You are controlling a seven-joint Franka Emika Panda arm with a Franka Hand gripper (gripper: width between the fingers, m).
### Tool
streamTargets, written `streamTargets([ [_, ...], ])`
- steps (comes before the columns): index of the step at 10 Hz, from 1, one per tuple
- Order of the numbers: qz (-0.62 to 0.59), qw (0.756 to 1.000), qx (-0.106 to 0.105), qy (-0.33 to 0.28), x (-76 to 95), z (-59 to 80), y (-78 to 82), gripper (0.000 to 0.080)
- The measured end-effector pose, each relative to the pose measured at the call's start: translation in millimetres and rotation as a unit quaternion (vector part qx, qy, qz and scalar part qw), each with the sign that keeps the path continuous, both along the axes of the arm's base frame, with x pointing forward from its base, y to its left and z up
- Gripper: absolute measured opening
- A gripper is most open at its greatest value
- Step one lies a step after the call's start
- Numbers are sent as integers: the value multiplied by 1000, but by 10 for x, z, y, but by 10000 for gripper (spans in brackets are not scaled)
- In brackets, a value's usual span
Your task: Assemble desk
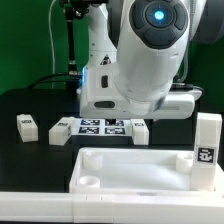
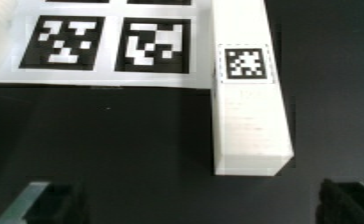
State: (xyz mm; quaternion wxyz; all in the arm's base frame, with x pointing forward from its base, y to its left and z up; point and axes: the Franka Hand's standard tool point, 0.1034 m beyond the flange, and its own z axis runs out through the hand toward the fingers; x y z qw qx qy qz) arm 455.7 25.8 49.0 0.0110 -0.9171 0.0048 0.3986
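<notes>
Exterior view: a black surface (image 1: 35,100) with the white arm (image 1: 140,60) filling the upper middle of the frame.

The tabletop (image 1: 130,165) lies across the lower part of the frame, rim up, with a round socket (image 1: 88,181) showing at its corner toward the exterior view's left.

The marker board (image 1: 100,126) lies flat behind it, mid-frame.

The legs are scattered. The leftmost leg (image 1: 26,125) lies at the exterior view's left. The second leg (image 1: 60,130) lies just beside the marker board's left edge. The third leg (image 1: 140,130) lies along the board's right edge. The upright leg (image 1: 207,150) stands at the tabletop's corner on the exterior view's right, tag facing the camera — whether it is seated in a socket cannot be told.

Wrist view: the third leg (image 2: 250,110) lies flat with its tag up, its long side against the marker board (image 2: 108,45). The gripper (image 2: 200,200) hovers over the leg's end with its jaws wide apart and nothing between them — one dark finger (image 2: 54,205) shows on each side, neither touching the leg.
</notes>
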Motion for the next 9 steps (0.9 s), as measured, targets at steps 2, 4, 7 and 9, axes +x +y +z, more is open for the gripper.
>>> streamTargets([
  [2,-20,1000,-13,18,-223,-139,86,649],
  [4,-27,999,-16,28,-277,-206,109,649],
  [7,-29,999,-18,27,-271,-210,98,649],
  [9,-24,999,-14,35,-330,-277,130,649],
])
